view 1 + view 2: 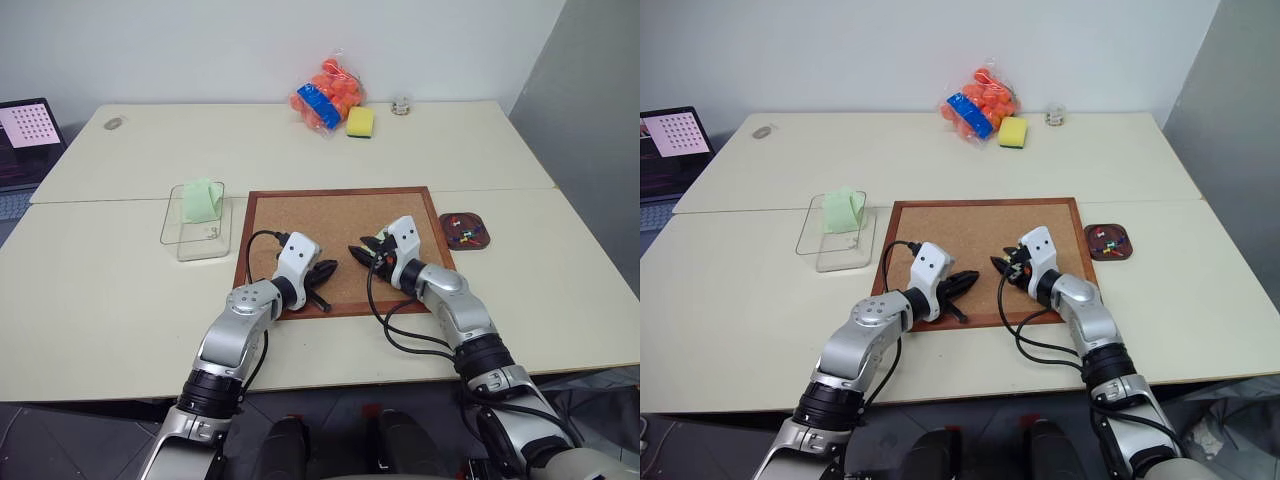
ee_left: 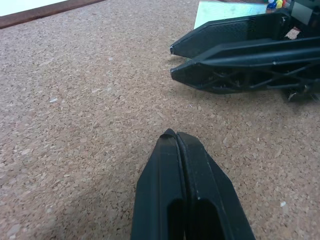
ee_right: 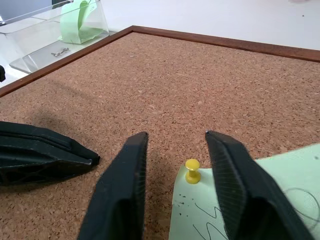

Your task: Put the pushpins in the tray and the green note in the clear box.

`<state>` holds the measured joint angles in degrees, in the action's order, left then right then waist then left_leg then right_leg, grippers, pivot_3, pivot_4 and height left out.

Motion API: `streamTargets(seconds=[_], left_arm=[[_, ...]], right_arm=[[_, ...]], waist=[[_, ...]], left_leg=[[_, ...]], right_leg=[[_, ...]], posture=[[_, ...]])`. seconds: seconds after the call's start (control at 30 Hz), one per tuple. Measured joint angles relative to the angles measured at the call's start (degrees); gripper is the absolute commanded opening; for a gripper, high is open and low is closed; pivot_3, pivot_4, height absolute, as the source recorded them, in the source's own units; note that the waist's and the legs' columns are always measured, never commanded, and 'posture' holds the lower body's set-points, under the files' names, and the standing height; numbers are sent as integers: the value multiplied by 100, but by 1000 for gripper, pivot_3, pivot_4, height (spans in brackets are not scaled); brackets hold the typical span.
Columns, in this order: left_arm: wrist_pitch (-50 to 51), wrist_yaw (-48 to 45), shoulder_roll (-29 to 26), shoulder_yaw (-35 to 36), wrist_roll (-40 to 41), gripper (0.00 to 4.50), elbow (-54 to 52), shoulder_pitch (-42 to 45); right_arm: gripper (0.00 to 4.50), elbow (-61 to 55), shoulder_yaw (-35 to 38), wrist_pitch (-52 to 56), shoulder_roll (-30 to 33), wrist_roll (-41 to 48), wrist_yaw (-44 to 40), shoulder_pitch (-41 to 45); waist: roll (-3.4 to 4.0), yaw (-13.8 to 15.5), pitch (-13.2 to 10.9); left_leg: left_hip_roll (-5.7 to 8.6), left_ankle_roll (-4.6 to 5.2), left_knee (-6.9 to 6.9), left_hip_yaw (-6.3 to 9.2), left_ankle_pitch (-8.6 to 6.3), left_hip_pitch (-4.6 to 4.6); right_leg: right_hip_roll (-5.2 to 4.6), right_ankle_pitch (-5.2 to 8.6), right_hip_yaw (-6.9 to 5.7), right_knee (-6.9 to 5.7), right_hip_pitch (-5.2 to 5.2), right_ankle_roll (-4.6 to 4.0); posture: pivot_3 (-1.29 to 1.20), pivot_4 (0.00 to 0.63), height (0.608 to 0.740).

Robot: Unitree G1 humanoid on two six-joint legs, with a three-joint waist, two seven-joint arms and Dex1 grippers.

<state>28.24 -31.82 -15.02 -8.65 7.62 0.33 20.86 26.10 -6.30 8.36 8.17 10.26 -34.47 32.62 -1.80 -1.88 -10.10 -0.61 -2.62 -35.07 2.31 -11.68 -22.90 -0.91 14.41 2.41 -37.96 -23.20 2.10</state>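
One yellow pin (image 3: pixel 192 170) is seen upright in a corner of one pale green note (image 3: pixel 260 200), pinned flat to the grainy corkboard (image 1: pixel 300 215). The right gripper (image 3: pixel 176 145) is partly open and closing, its two ribbed black fingers on either side of the pin without touching it. The left gripper (image 2: pixel 172 135) is closed and empty, just above the cork. Several coloured pins are gathered in the brown tray (image 1: pixel 467 232), right of the board. The clear box (image 1: pixel 197 225), left of the board, holds a mint sheet (image 1: pixel 201 201).
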Motion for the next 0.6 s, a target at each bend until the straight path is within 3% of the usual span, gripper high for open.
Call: streamTargets(seconds=[0.2, 0.6], left_arm=[[3, 7, 1, 1, -2, 0, 2, 2], [-34, 16, 15, 2, 1, 0, 70, 38]], right_arm=[[10, 43, -38, -131, 86, -240, 40, 4], [10, 56, -39, -353, 101, -364, 71, -28]], waist=[[0, 0, 0], [0, 3, 0]], left_leg=[[0, 0, 0, 0, 0, 1], [1, 0, -2, 0, 0, 0]], right_leg=[[0, 1, 0, 0, 0, 1], [0, 1, 1, -2, 0, 4]], posture=[[0, 150, 740], [0, 150, 740]])
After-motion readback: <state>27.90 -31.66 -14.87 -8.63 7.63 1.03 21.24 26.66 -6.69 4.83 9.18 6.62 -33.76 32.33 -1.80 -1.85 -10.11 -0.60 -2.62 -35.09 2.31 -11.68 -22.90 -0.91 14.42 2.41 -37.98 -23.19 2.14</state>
